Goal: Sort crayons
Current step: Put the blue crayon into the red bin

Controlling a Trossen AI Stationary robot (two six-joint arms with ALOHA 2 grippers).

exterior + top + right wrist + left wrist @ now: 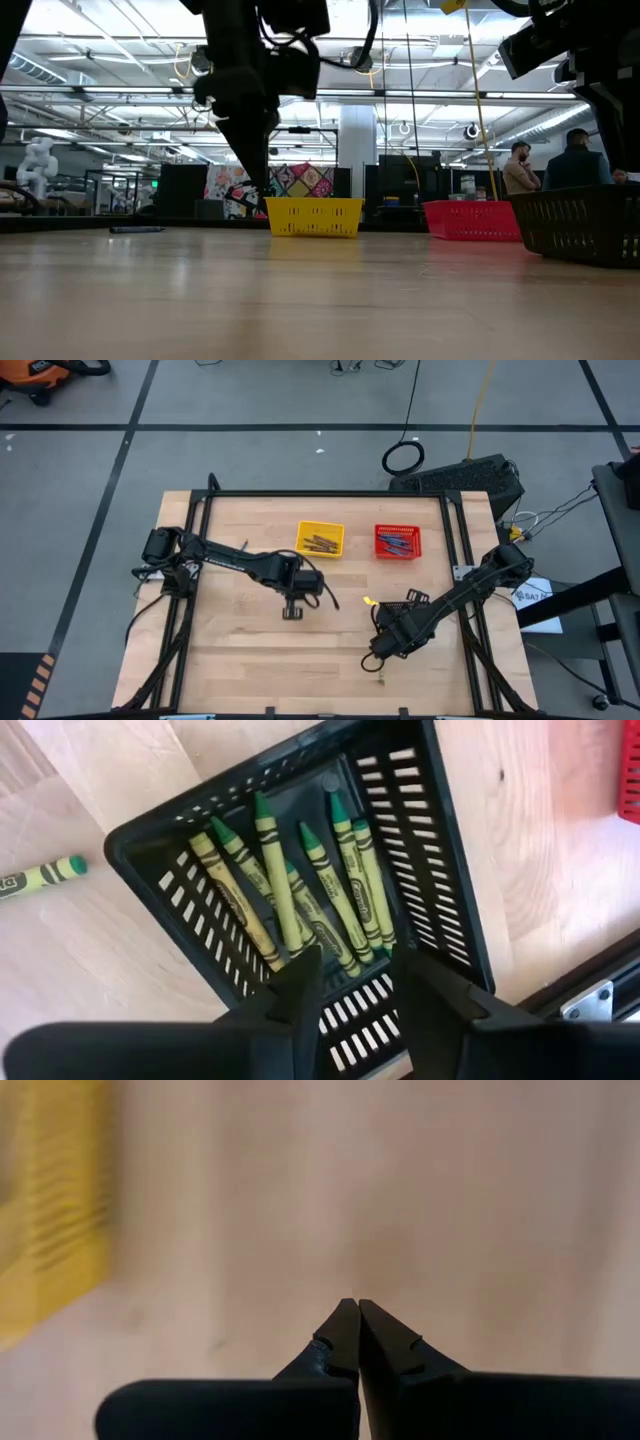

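Observation:
Several yellow-green crayons point(300, 900) with green tips lie inside a black mesh basket point(440, 850) at the table's right. My right gripper point(355, 975) hangs open just above that basket, nothing between its fingers. One more crayon point(40, 875) lies on the wood beside the basket. My left gripper point(357, 1308) is shut and empty, pointing down over bare wood point(292, 610), nearer than the yellow basket point(320, 538). The yellow basket and the red basket point(398, 542) each hold crayons.
The yellow and red baskets stand side by side toward the table's far edge. A black metal frame point(455, 530) runs round the tabletop. Open wood lies between the two arms and along the near edge. People stand in the room beyond the table point(560, 165).

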